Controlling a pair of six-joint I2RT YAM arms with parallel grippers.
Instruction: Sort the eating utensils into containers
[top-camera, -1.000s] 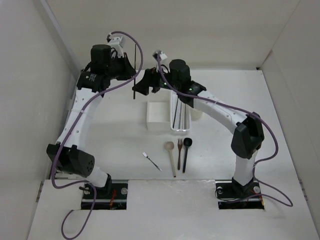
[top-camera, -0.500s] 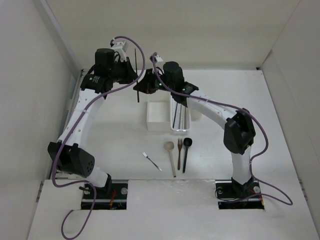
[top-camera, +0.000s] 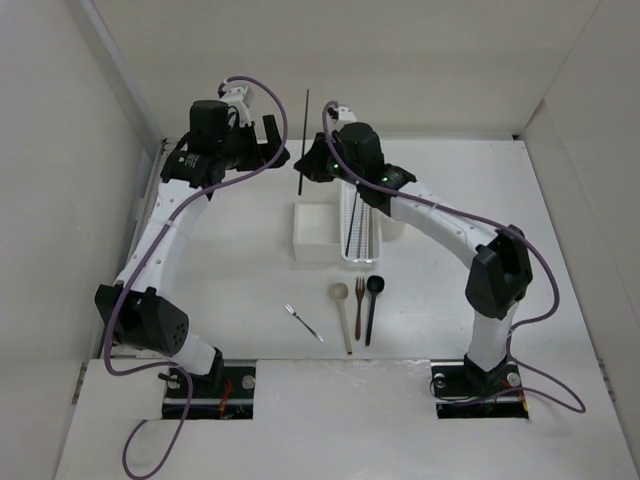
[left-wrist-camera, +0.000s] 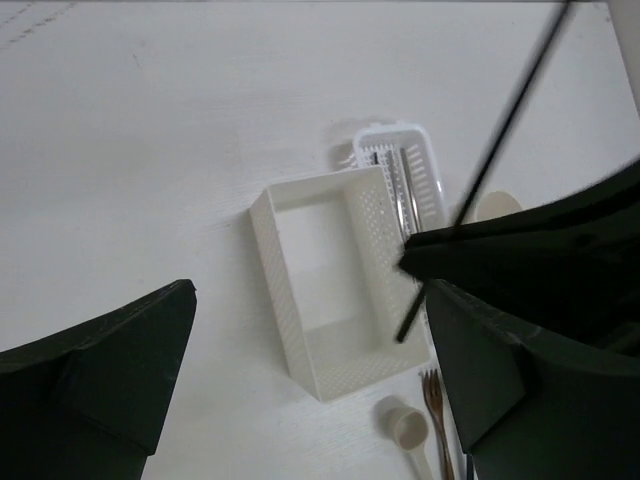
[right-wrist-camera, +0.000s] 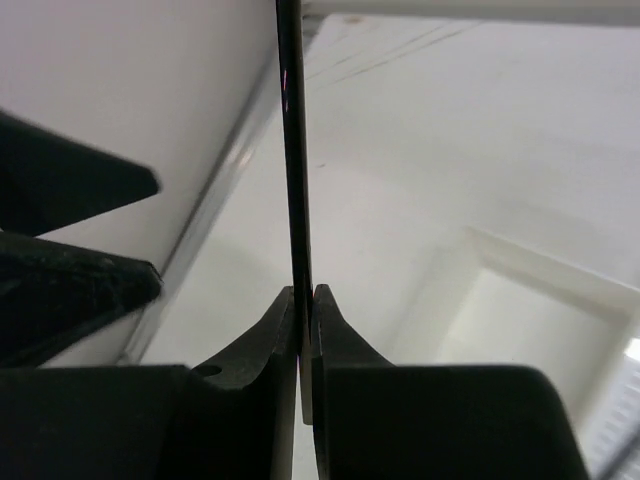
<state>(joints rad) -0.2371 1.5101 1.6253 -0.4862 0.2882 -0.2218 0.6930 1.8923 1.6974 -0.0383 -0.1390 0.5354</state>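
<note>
Black, slender, straight chopstick (top-camera: 303, 140) pinched upright in dark matte right end effector (right-wrist-camera: 305, 297).

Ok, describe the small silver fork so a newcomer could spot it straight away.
From the white square box near the middle of the top view, look lower, where four utensils lie. The small silver fork lies apart, left of the pale wooden spoon, brown wooden fork and black spoon; it is the shortest, the only metal one, and lies slanted.
</note>
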